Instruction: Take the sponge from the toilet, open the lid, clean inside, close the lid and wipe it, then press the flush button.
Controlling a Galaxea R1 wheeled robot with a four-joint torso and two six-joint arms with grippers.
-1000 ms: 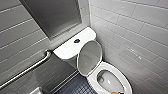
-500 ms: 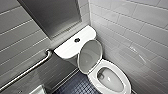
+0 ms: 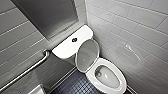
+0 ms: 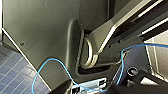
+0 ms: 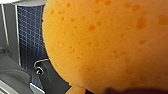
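Observation:
The white toilet (image 3: 119,86) stands in the corner in the head view. Its lid (image 3: 86,56) is raised and leans back against the tank (image 3: 65,47). The bowl below it is open. The round dark flush button (image 3: 74,39) sits in the middle of the tank top. In the right wrist view the orange sponge (image 5: 107,42) sits very close to the camera, porous and rounded, held in my right gripper. Behind it are dark floor tiles (image 5: 30,30). The left wrist view shows parts of my own body and a blue cable (image 4: 50,65), with nothing in the left gripper.
A steel grab bar (image 3: 27,71) runs along the grey tiled wall left of the tank. A white tiled wall (image 3: 135,37) stands close on the toilet's right. Dark blue floor tiles (image 3: 75,86) lie in front. A metal panel (image 3: 47,17) hangs above the tank.

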